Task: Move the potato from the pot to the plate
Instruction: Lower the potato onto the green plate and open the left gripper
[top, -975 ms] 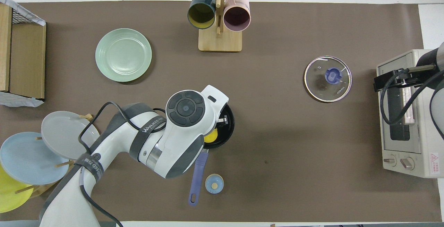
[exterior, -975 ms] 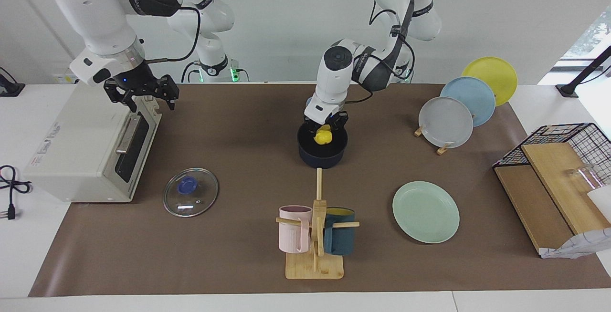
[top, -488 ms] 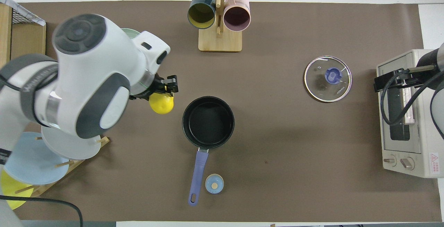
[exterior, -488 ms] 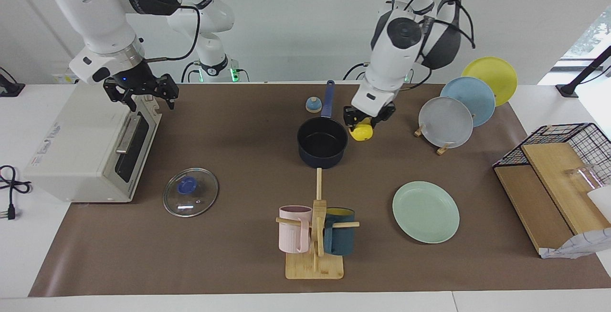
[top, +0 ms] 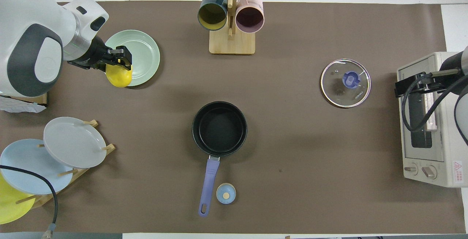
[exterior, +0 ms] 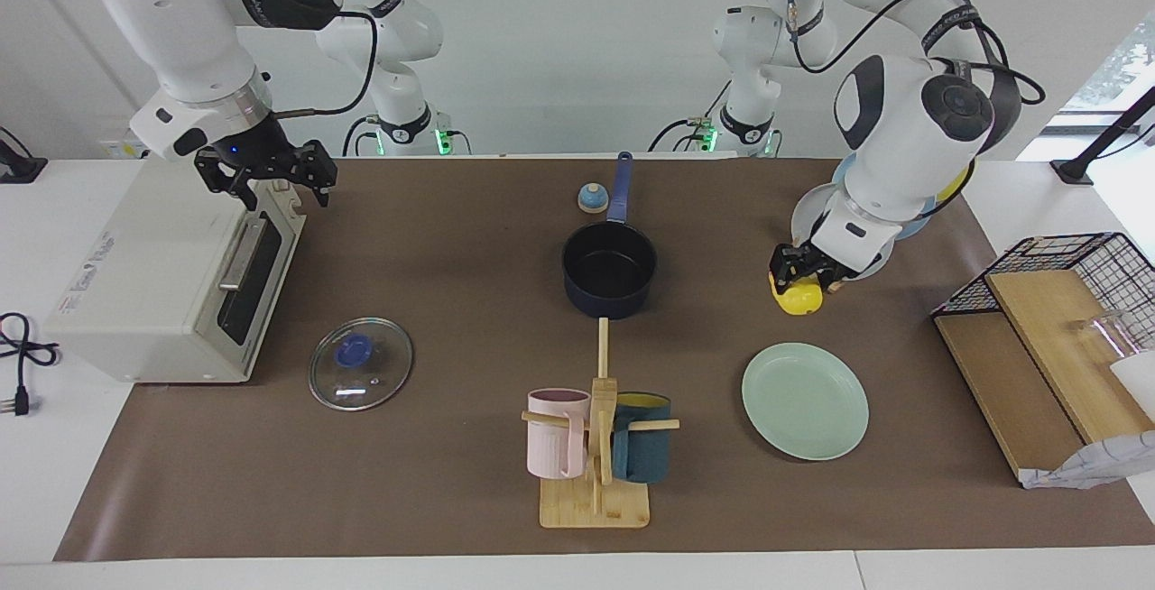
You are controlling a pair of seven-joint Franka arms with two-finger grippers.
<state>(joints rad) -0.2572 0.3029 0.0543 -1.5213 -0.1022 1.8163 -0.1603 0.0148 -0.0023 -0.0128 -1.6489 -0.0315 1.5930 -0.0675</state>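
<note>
We see the pot (exterior: 609,276) empty. The left gripper (exterior: 798,276) pinches the potato (exterior: 801,299) in its fingers, in the air near the plate (exterior: 805,401); lowering and release remain. The right gripper (exterior: 267,177), fingers spread, waits over the toaster oven (exterior: 153,274).

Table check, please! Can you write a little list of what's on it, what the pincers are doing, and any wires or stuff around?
Surface: brown mat covering the table.
Job's things: potato held up in the air near the green plate, not on it; pot empty.
Clutter: glass lid; mug rack with pink and teal mugs; plate rack; small blue knob beside the pot's handle; toaster oven; wire basket with boards.
Pincers: left pincer shut on the potato; right pincer open, waiting over the toaster oven.
Cables: black plug lead beside the toaster oven.
Surroundings: white wall; window at the left arm's end.
</note>
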